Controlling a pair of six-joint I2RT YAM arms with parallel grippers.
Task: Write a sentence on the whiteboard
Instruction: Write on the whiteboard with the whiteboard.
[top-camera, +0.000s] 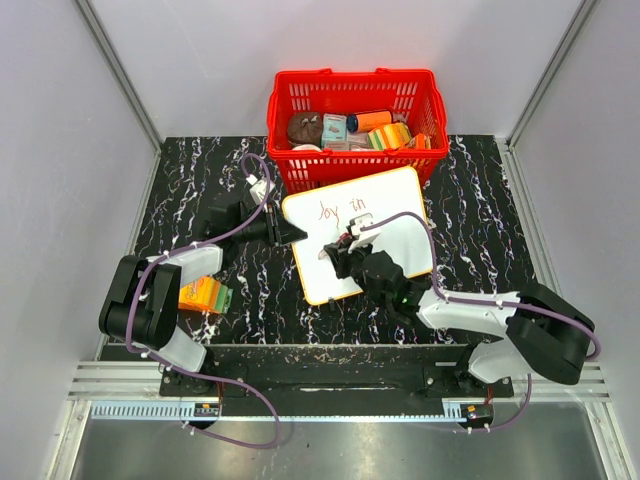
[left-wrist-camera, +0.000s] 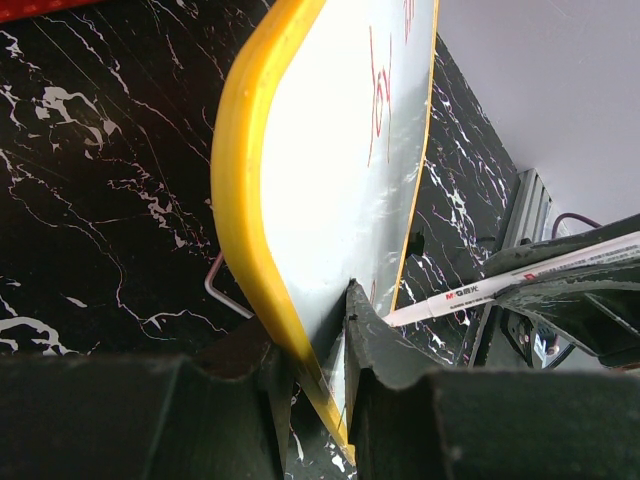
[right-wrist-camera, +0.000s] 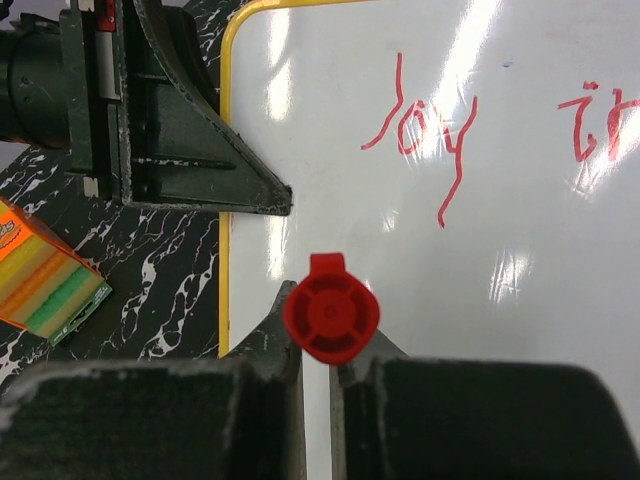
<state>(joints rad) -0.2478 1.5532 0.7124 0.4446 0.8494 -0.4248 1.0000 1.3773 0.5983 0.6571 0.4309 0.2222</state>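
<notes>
Two red words of the sentence (top-camera: 338, 212), "joy in", stand on the whiteboard (top-camera: 400, 195), which is tilted up from the black marbled table (top-camera: 480, 200) just in front of the red basket (top-camera: 355, 78). The left gripper (top-camera: 290, 233) pinches the board's yellow left rim. The right gripper (top-camera: 340, 250), over the board below the words, has its fingers clamped on a red-ended marker (right-wrist-camera: 331, 318); tip contact cannot be told
</notes>
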